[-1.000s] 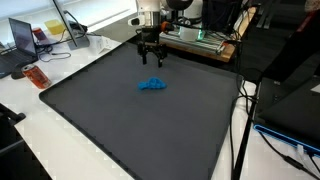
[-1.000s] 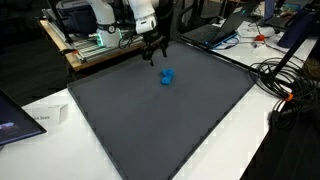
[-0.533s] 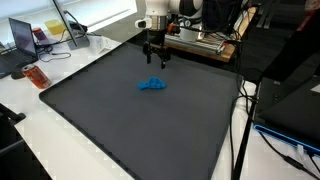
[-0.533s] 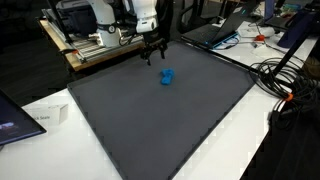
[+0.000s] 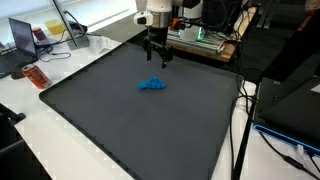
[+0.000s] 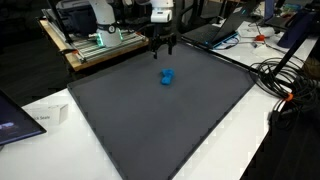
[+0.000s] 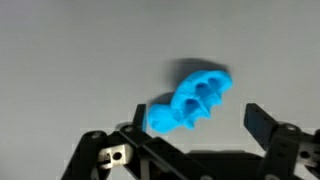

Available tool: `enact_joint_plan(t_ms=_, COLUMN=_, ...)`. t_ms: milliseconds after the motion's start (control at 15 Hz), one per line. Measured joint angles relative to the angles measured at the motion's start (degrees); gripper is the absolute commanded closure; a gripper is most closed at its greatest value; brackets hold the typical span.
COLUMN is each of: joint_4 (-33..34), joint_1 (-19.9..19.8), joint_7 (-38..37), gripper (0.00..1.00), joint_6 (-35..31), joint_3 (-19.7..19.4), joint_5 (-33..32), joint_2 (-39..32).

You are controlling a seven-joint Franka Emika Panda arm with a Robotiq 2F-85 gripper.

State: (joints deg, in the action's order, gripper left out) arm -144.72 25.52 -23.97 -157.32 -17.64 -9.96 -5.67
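Observation:
A small bright blue plastic toy lies on the dark grey mat toward its far side; it also shows in the exterior view from the opposite side as the blue toy. My gripper hangs above the mat just beyond the toy, open and empty. From the opposite side the gripper sits over the mat's far edge. In the wrist view the blue toy lies below and between the spread black fingers, untouched; the gripper holds nothing.
A laptop and a small red object sit on the white table beside the mat. Electronics and cables stand behind the robot base. Black cables trail along the table; a paper label lies at the mat's corner.
The gripper has shifted slightly sideways along the mat's far edge and turned about its axis. The blue toy has not moved.

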Motion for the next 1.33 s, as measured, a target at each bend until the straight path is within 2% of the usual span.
enact_joint_plan(t_ms=267, joint_4=6.79, joint_1=-5.31, joint_7=-2.71, gripper=0.00, joint_6=14.79, joint_3=11.79, joint_5=0.47, joint_2=2.93)
enact_joint_plan(t_ms=533, joint_4=11.79, joint_1=-8.78, joint_7=-4.18, gripper=0.00, joint_6=23.10, joint_3=18.36, joint_5=0.63, joint_2=2.99)
enact_joint_plan(t_ms=933, joint_4=18.15, joint_1=-11.93, joint_7=-5.45, gripper=0.00, joint_6=31.19, joint_3=21.02, joint_5=1.07, joint_2=1.18)
enact_joint_plan(t_ms=1333, joint_4=19.51, joint_1=-13.82, joint_7=-2.48, gripper=0.00, joint_6=30.00, joint_3=21.08, joint_5=1.64, joint_2=-0.71)
